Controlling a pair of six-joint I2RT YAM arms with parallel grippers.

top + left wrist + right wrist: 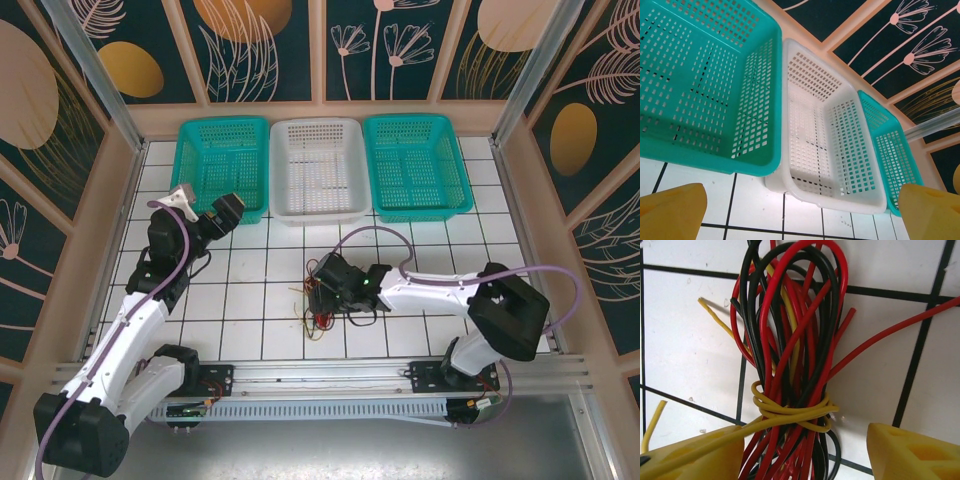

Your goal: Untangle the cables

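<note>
Three perforated plastic baskets stand side by side along the far edge of a white tiled table (250,290) ruled with thin black grid lines. There is a teal basket on the left (225,170), a white basket in the middle (318,130) and a second teal basket on the right (415,170). Behind them, peach-coloured framing holds dark wall panels (250,45) painted with pale line-drawn flowers, leaves and gold ovals. A slanted metal post (92,75) rises at each far corner. A silver aluminium rail (320,372) runs along the table's near edge.

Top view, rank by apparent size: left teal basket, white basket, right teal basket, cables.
1. Tie: left teal basket, white basket, right teal basket look alike.
2. Smallest by far: cables.
</note>
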